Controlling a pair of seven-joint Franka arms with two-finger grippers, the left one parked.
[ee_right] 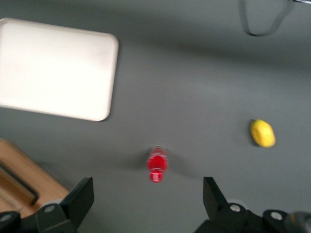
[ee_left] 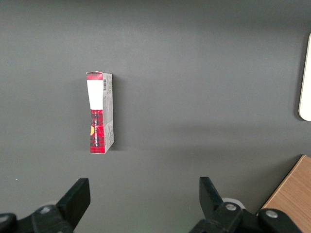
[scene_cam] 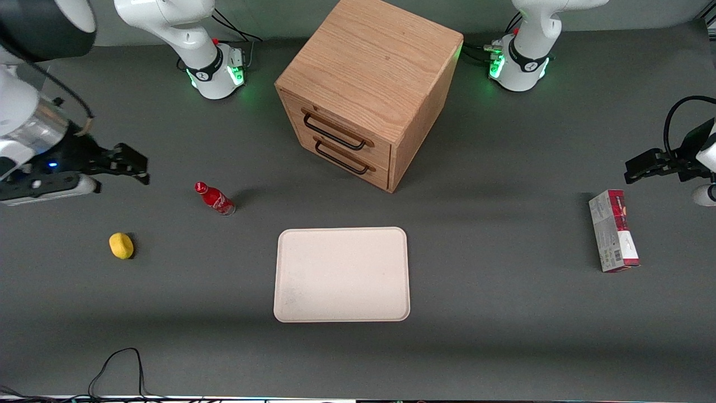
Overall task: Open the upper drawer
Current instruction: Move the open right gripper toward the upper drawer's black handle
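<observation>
The wooden cube cabinet (scene_cam: 369,73) stands at the back middle of the table, its front turned toward the working arm's end. The upper drawer (scene_cam: 313,120) is shut flush, with its thin black bar handle (scene_cam: 334,133) above the lower drawer's handle (scene_cam: 342,159). My right gripper (scene_cam: 142,170) hangs open over the table toward the working arm's end, well apart from the cabinet and holding nothing. In the right wrist view, the gripper (ee_right: 148,204) has its fingers spread wide over bare table. A corner of the cabinet (ee_right: 34,177) with a black handle (ee_right: 19,187) shows there.
A red bottle (scene_cam: 215,198) (ee_right: 157,164) stands between the gripper and the cabinet, nearer the front camera. A yellow lemon (scene_cam: 121,245) (ee_right: 262,133) lies nearer still. A cream tray (scene_cam: 341,274) (ee_right: 53,68) lies in front of the cabinet. A red-and-grey box (scene_cam: 613,230) (ee_left: 100,112) lies toward the parked arm's end.
</observation>
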